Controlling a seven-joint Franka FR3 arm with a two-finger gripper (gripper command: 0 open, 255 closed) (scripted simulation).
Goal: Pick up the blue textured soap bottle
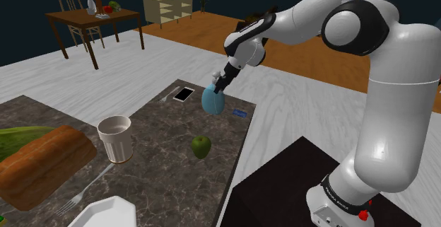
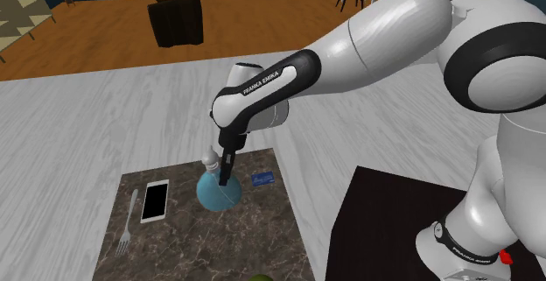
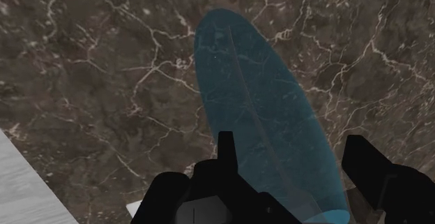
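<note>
Worktop (image 1: 162, 183): dark veined marble. White arm (image 1: 381, 119) reaches from stand twd worktop's far edge. Bread loaf (image 1: 42, 165) at 9 o'clock end of worktop, shoulder view.

Pincer (image 3: 291, 149): fingers part-way apart, clasping soap bottle (image 1: 213, 101) by its flat flanks; bottle fills gap btwn them.

Soap bottle: blue, translucent, round-bodied, near far edge, at 12 o'clock of apple (image 1: 201, 146). Whether it is clear of surface: cannot tell.

Cup (image 1: 115, 138) at 9 o'clock of apple. Phone (image 1: 184, 94) at 10 o'clock of bottle, near. Small blue card (image 1: 239, 112) at 4 o'clock of bottle, apart.
</note>
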